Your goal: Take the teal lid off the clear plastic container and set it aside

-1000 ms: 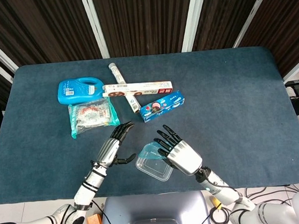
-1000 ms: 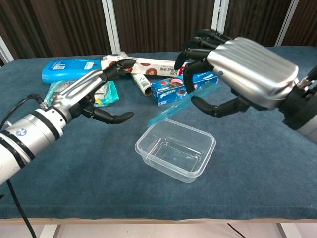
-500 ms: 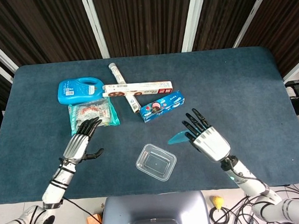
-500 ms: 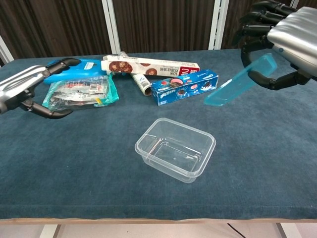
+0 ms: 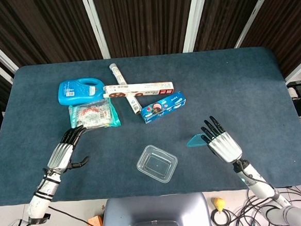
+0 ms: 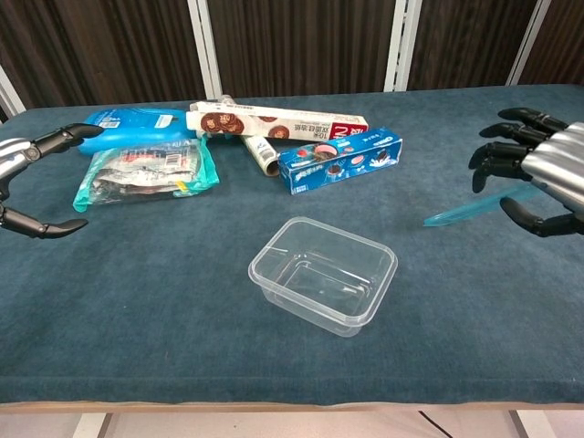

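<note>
The clear plastic container (image 5: 156, 164) (image 6: 323, 274) stands uncovered near the table's front edge, about at the centre. My right hand (image 5: 222, 143) (image 6: 538, 173) is to its right and holds the teal lid (image 5: 196, 140) (image 6: 465, 209) by one edge, a little above the cloth; the lid is tilted, sticking out leftward from under the fingers. My left hand (image 5: 66, 151) (image 6: 32, 178) hovers far to the container's left, fingers spread, holding nothing.
At the back left lie a blue detergent bottle (image 5: 79, 90), a snack bag (image 5: 93, 117), a long biscuit box (image 5: 138, 89), a blue cookie box (image 5: 162, 107) and a clear tube (image 5: 125, 87). The table (image 5: 241, 86) is covered in dark blue cloth.
My right hand carried the lid away from the container, rightward and down toward the cloth. My left hand drew back to the left, away from the container.
</note>
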`<state>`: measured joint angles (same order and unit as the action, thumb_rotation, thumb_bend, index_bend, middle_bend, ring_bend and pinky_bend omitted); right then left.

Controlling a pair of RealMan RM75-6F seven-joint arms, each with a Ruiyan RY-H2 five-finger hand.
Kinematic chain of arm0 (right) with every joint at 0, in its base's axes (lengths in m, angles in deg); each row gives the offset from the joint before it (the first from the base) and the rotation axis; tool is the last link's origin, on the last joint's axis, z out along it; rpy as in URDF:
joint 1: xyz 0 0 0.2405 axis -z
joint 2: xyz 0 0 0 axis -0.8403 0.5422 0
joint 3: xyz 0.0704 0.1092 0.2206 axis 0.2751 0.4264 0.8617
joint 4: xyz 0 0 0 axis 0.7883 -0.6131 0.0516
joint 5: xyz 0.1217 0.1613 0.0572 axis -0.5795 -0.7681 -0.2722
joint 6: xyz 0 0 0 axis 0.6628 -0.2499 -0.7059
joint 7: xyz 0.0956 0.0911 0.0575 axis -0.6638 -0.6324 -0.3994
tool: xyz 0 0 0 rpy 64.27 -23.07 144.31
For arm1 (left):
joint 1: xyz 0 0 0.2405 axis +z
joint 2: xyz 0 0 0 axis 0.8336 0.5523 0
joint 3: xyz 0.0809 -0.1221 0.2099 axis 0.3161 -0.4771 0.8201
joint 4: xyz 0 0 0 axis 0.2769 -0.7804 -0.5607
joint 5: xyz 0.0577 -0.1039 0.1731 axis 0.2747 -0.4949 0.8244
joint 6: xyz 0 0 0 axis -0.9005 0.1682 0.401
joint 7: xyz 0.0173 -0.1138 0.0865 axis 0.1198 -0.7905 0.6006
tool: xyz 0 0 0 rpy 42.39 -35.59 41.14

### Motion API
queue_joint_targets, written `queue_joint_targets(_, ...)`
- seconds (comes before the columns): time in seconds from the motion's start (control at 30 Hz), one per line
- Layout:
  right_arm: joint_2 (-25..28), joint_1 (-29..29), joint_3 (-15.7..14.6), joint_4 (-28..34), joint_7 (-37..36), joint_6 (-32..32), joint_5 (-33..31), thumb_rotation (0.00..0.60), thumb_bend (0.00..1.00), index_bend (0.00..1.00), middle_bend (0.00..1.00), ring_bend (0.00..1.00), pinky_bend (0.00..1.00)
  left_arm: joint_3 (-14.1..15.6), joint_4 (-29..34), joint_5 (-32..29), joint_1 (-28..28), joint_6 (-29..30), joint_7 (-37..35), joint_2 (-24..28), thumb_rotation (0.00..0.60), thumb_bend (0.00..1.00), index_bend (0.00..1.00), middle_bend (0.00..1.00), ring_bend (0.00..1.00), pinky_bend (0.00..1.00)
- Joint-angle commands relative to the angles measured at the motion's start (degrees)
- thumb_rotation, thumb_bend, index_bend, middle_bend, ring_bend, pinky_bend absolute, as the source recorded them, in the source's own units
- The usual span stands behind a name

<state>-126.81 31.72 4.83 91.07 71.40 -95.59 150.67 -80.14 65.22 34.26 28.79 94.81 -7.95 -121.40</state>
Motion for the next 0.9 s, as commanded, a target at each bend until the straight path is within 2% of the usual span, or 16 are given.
queue_joint_targets(0.03,0.22,2.02,-2.09,-0.83,-2.60,-0.78,0.16,0.600,0.52,0.25,0.23,0.09,0.05,0.14,0.15,0.20,0.32,0.31,-0.25,0.21,0.600,0.26,0.00,0.00,0.00,0.00)
queue_joint_targets(0.2,2.51,4.03,-3.96,0.50,-5.01,-1.13,0.18,0.600,0.44,0.12,0.19,0.06,0.04,0.57,0.37,0.65,0.93,0.68,-0.26,0.68,0.600,0.26,0.00,0.00,0.00,0.00)
queue_joint_targets(0.33,5.65,4.80,-5.18,3.78,-3.23,1.91,-0.62,0.600,0.31,0.01,0.12,0.00,0.00,1.08,0.72,0.80,1.41,0.40,-0.21,1.34,0.600,0.26,0.00,0.00,0.00,0.00)
queue_joint_targets(0.4,7.28,4.89,-5.34,5.87,-1.14,3.37,-1.15,0.600,0.24,0.00,0.09,0.00,0.00,1.33,0.92,0.63,1.53,-0.22,0.16,1.87,0.600,0.26,0.00,0.00,0.00,0.00)
queue_joint_targets(0.57,13.69,4.47,-5.28,16.68,6.20,7.27,-2.62,0.600,0.13,0.00,0.03,0.00,0.00,1.47,2.59,0.07,1.87,-1.13,2.10,4.00,0.600,0.27,0.00,0.00,0.00,0.00)
queue_joint_targets(0.73,20.78,4.45,-6.07,28.47,9.00,10.14,-3.74,0.600,0.11,0.00,0.00,0.00,0.00,2.26,6.19,-0.08,2.29,-2.35,3.82,7.51,0.600,0.27,0.00,0.00,0.00,0.00)
queue_joint_targets(0.9,28.17,7.49,-7.11,39.70,10.07,7.92,-5.46,0.600,0.11,0.00,0.00,0.00,0.00,4.45,12.88,0.59,3.20,-3.49,7.29,13.02,0.600,0.28,0.00,0.00,0.00,0.00)
